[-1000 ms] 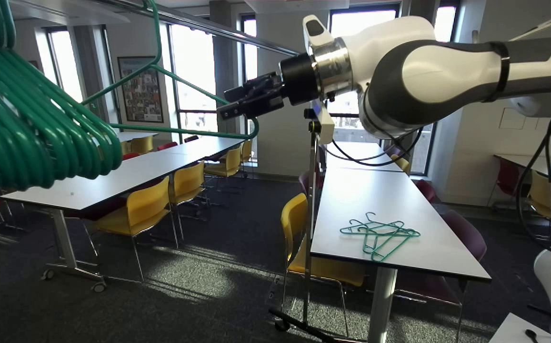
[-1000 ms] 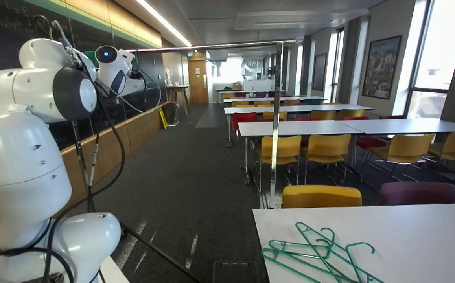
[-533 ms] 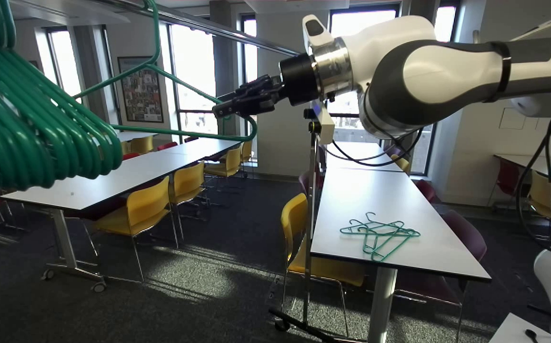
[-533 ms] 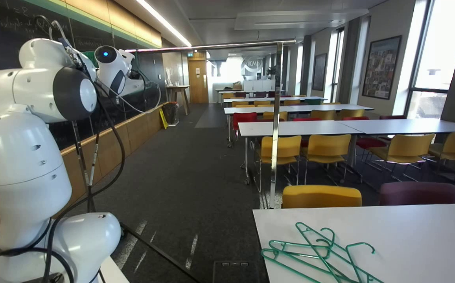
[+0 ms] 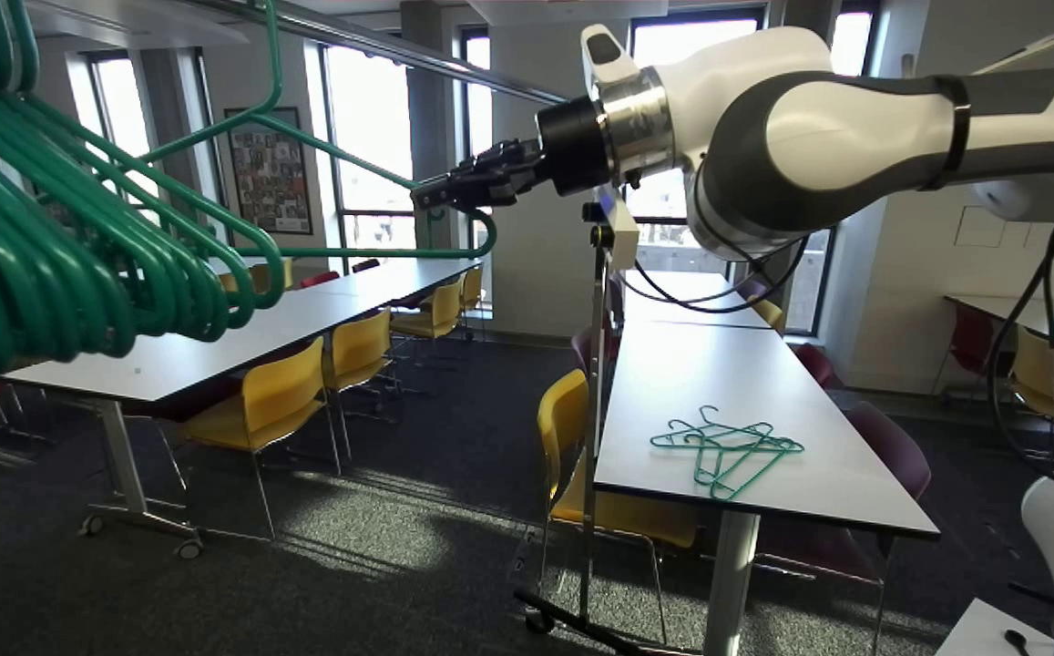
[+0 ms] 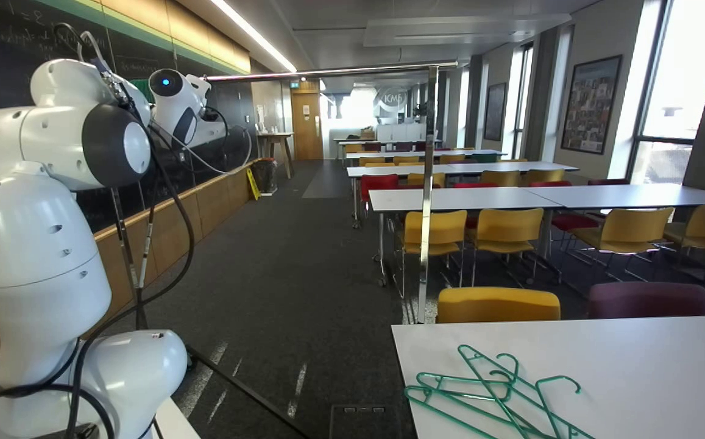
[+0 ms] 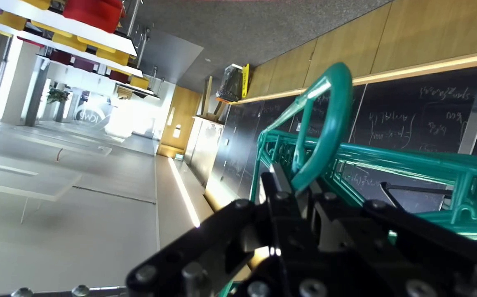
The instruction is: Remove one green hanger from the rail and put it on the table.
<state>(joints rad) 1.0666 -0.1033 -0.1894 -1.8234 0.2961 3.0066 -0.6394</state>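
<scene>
In exterior view, hanger [image 5: 317, 144] at rail [image 5: 454, 69], hook up, long bar near-level; claw [image 5: 426, 191] pinching near corner, far end behind hanger bunch [image 5: 80, 246]. In exterior view, open floor [image 6: 291, 256] between arm [image 6: 41, 225] and tabletop [image 6: 651, 366]. In wrist view, corner loop points past claw.

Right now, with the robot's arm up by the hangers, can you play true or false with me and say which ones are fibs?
1. The gripper is shut on a green clothes hanger. True.
2. Loose green hangers lie on a white table. True.
3. That white table is higher than the metal rail. False: the metal rail is higher.
4. A yellow sign is beside a trash bin. True.
5. The chalkboard is blank. False: the chalkboard has writing on it.
</scene>
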